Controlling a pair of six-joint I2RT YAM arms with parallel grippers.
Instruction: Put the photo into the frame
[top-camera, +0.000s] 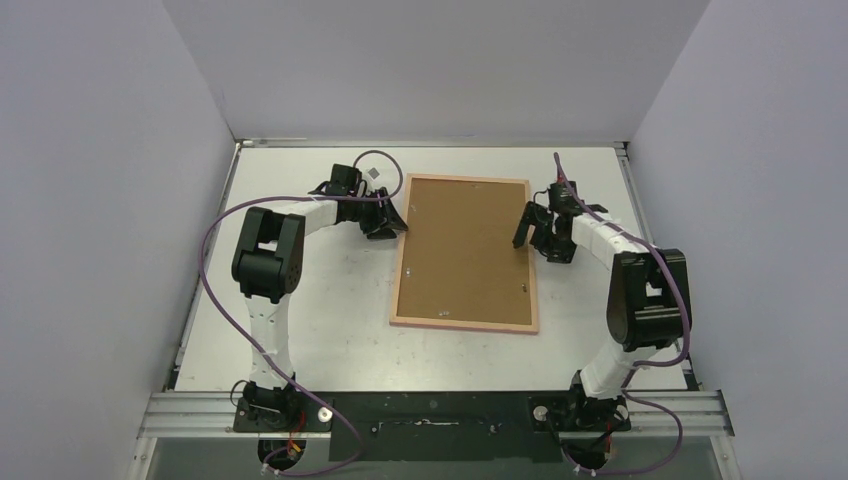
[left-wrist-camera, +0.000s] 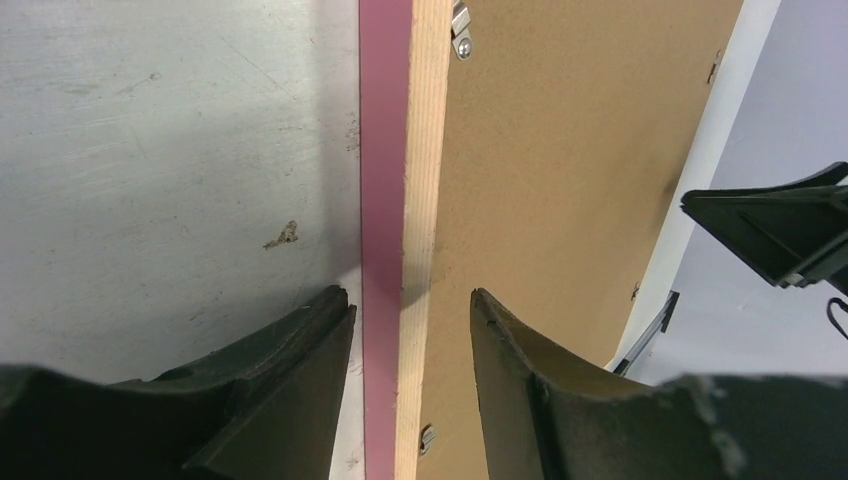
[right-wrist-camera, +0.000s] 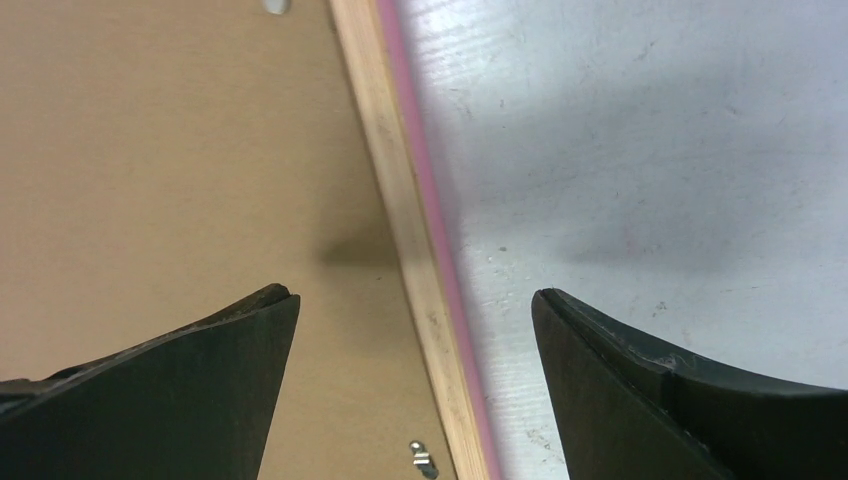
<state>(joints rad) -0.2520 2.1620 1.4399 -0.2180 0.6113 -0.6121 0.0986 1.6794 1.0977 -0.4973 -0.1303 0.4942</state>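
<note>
White tabletop (top-camera: 330, 320): scuffed and grey-streaked, carrying the whole scene.
Pink-fronted, pale-wood picture frame (top-camera: 460, 323): face down at mid-table, long sides running away from the arm bases.
Plain brown backing board (top-camera: 465, 250): fills the frame's back.
Left arm (top-camera: 268, 255): elbow raised, forearm reaching across to the far part of the frame's left rail.
Right arm (top-camera: 645, 295): bent likewise, reaching to the right rail.
Left gripper (left-wrist-camera: 410, 300): jaws moderately apart, astride the rail, gripping nothing.
Right gripper (right-wrist-camera: 412, 295): jaws wide, astride its rail, one finger over board, one over table.
Metal clips (left-wrist-camera: 460, 30): small, at the board's edge.
</note>
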